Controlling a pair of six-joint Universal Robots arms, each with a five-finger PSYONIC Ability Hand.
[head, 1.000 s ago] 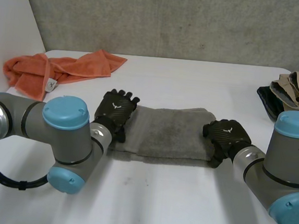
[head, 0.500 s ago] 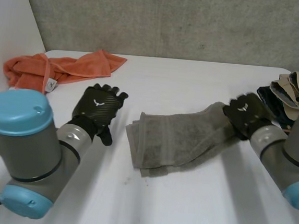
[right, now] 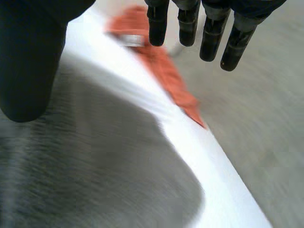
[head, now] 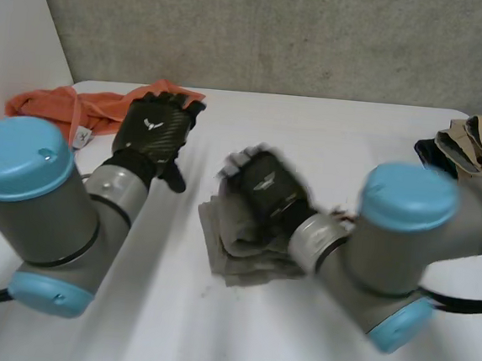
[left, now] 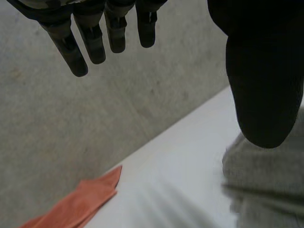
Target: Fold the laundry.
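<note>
Background: grey concrete wall (head: 279, 32) behind a white table (head: 313, 128).
Grey towel (head: 231, 247): middle of the table, folded into a thick, compact stack. Its left edge runs from far to near with a slight slant; the true long axis I cannot tell, because the hand covers part of it.
Right hand (head: 266, 187): above the grey towel, fingers (right: 209, 33) straight and apart, holding nothing.
Left hand (head: 152, 130): raised above the table, left of the towel, fingers (left: 90, 38) straight, thumb away from them.
Orange towel (head: 62, 106): crumpled at the far left corner.
Clothes pile (head: 472, 142): beige and dark, at the right edge.
</note>
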